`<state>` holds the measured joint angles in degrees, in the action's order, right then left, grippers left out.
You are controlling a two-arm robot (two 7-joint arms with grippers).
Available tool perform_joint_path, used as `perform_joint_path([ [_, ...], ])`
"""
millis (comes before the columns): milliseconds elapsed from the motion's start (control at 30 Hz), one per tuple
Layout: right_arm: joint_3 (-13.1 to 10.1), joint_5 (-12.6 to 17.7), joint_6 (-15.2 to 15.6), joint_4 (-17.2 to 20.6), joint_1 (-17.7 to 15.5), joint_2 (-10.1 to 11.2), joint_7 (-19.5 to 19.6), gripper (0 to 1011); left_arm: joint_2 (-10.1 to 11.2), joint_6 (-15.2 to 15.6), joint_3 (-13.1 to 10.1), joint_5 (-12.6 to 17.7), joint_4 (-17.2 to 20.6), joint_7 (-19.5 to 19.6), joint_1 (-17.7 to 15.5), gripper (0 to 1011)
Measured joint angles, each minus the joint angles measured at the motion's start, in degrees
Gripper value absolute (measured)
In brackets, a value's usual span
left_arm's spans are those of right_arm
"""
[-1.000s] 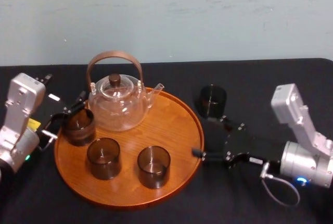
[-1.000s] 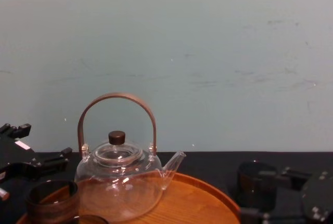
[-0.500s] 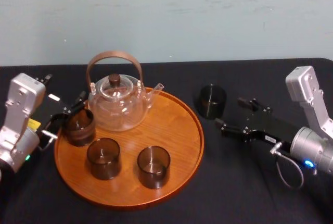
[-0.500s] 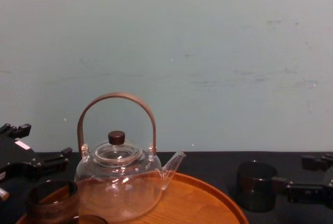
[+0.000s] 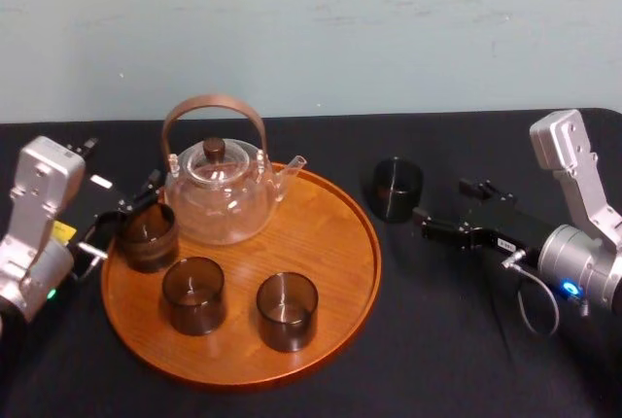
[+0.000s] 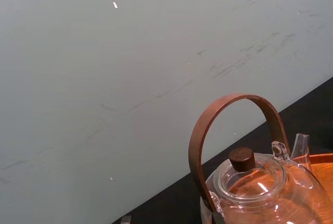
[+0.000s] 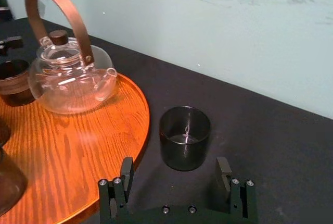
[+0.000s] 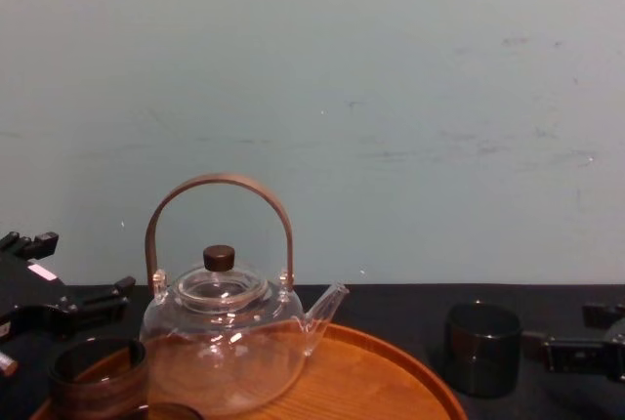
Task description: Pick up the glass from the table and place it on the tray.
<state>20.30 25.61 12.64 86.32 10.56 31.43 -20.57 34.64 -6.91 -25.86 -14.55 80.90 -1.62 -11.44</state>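
On the black table [image 5: 437, 350], to the right of the tray [image 5: 326, 243], you are holding your right gripper [image 5: 444, 202] low, with its fingers spread wide and nothing between them. It is pointing at the glass [image 5: 396, 188], which is standing upright just ahead of the fingertips and touching neither one. The glass is sitting on the cloth just beside the tray's rim, not on it. Farther out, the tray is already carrying a teapot [image 5: 216, 194] and three cups [image 5: 193, 294], with bare wood on the side nearest the glass. Your left gripper [image 5: 121, 214] is resting with its fingers apart at the tray's left edge, beside one cup. By my reading you are partway through the approach: the grasp, lift, carry and set-down are all ahead of you.
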Motion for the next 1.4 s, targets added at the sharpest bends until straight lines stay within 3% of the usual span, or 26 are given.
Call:
perform_joint_path([
  [500,-0.15,-0.32,3.32,-4.78,3.89,-3.25,-0.63,1002,0.0,0.0,0.0,0.0,0.0,0.0,0.01,1001],
  [967,1.93,-4.83,2.49,-11.15,8.5,-6.4,-0.23,1002,0.0,0.0,0.0,0.0,0.0,0.0,0.01,1001],
  [1400,2.41,-7.98,1.21,-14.38,10.87,-8.71,-0.87,1002,0.0,0.0,0.0,0.0,0.0,0.0,0.01,1001],
])
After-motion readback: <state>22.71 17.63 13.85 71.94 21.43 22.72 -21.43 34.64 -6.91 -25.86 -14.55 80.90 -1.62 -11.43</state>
